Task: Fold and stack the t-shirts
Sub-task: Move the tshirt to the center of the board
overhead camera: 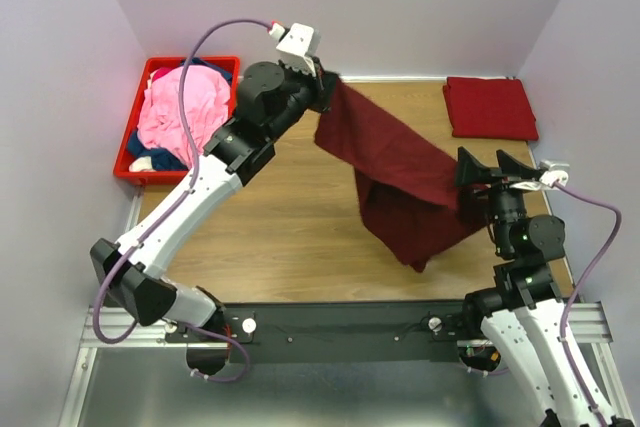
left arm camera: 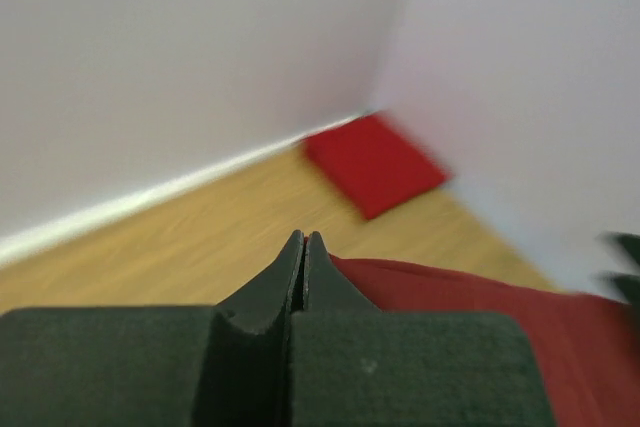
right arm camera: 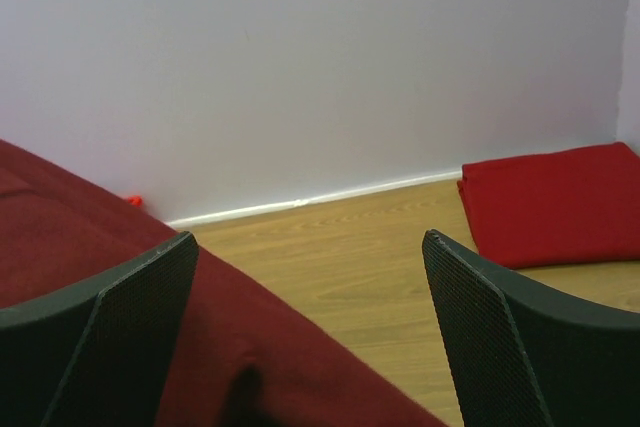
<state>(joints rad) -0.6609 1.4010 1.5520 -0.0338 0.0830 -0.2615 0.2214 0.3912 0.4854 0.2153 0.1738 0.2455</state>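
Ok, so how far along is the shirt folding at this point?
Done: one folded red cloth t-shirt lies at the far right corner of the wooden table. In hand: the left gripper is shut on a dark maroon cloth t-shirt, held up unfolded; the right gripper is open next to it. Left: a pink t-shirt and others sit heaped in the red plastic crate.

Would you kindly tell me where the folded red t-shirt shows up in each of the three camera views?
Top external: folded red t-shirt upper right, by the far wall.
Left wrist: folded red t-shirt blurred, just right of centre.
Right wrist: folded red t-shirt at the right side.
Shared landmark: dark maroon t-shirt, in all three.
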